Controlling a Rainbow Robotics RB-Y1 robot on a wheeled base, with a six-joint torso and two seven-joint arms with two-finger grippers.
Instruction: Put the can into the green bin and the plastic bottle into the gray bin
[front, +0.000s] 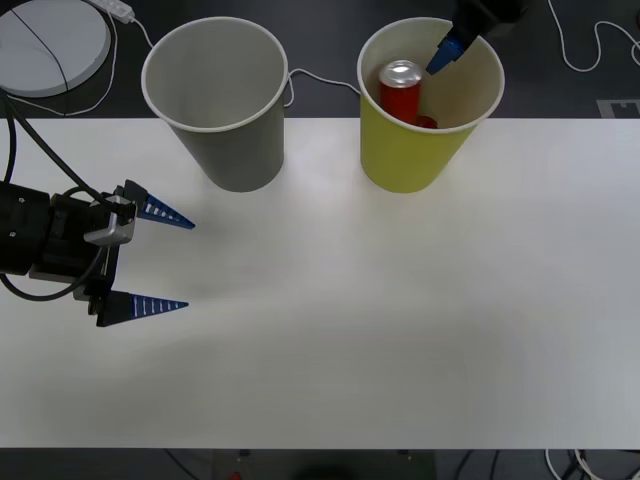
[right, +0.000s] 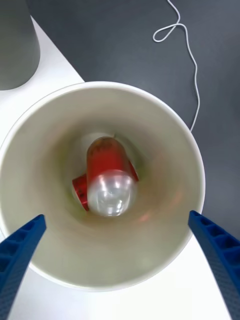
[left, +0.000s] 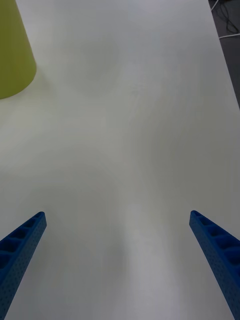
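The red can (front: 400, 88) with its metallic top lies inside the yellow-green bin (front: 410, 155), leaning on the wall over a small red thing (front: 427, 122). My right gripper (front: 443, 58) hovers open just above this bin's rim. In the right wrist view the can (right: 107, 170) sits at the bottom of the bin (right: 50, 130), apart from the open gripper (right: 116, 216). The gray bin (front: 235, 150) stands left of the green one, and its inside looks bare. My left gripper (front: 188, 264) rests open, well above the table's left side. The plastic bottle is out of view.
A white round device (front: 50, 45) and a white cable (front: 320, 80) lie beyond the table's far edge. In the left wrist view, bare white table (left: 130, 125) stretches ahead of my left gripper (left: 116, 213), with the green bin (left: 12, 55) off to one side.
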